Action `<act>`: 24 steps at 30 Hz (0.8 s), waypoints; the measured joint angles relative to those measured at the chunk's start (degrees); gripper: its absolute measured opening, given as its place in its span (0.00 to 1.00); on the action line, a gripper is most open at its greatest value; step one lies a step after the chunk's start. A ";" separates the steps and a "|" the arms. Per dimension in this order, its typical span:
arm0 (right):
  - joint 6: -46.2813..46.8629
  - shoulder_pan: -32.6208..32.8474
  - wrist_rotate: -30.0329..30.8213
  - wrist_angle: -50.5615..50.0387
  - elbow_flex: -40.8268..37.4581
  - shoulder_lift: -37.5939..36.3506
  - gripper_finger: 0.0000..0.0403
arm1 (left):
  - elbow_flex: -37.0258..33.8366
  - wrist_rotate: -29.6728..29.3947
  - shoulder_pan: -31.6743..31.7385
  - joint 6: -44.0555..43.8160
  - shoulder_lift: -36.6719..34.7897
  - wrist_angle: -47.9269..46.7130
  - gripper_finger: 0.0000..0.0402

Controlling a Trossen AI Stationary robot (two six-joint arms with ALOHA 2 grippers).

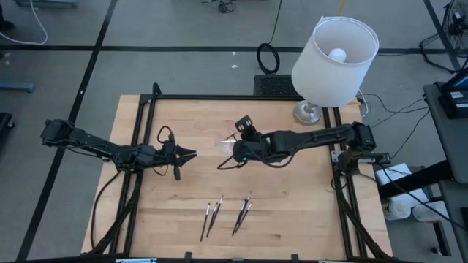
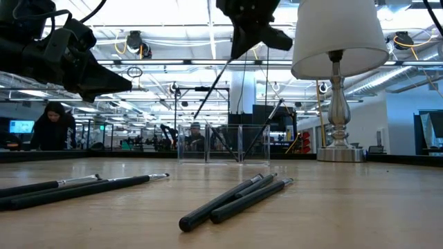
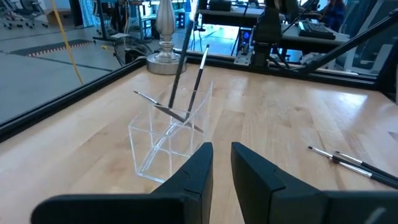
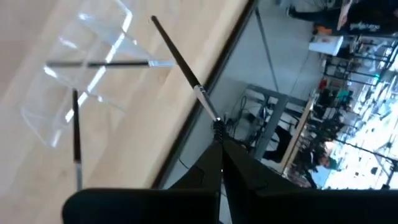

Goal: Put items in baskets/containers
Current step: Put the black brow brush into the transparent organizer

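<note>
Right gripper [image 4: 219, 146] pinched tight on brush [image 4: 180, 62] by bristle end, dark handle angled down toward clear acrylic holder [image 3: 171, 140] at table middle. One brush [image 3: 186, 74] already leans inside holder, one more lies across its rim. Left gripper [image 3: 221, 165] hovers just short of holder, fingers slightly parted, holding nothing. Six loose brushes [image 1: 227, 213] lie in two groups on wooden table [image 1: 292, 212] near front edge. Lamp [image 1: 333, 55] at far right corner. Person [image 2: 52, 128] seated in room behind.

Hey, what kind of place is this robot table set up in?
Probably a robotics lab or open workshop. The wooden table stands on a grey floor with loose cables; the low view shows rows of ceiling lights, lit screens, and a person at a workstation behind it.
</note>
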 joint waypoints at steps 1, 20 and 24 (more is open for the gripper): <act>0.15 0.11 -0.18 -0.23 -0.04 0.28 0.00 | 0.00 0.00 0.01 -0.11 0.00 0.00 0.16; -0.23 -3.08 -4.50 1.10 -0.04 8.19 0.00 | 0.00 0.00 0.00 -0.19 -0.01 -0.50 0.16; -0.84 -4.14 -4.56 2.18 -0.04 9.69 0.00 | 0.00 0.00 0.00 -0.23 0.00 -0.50 0.16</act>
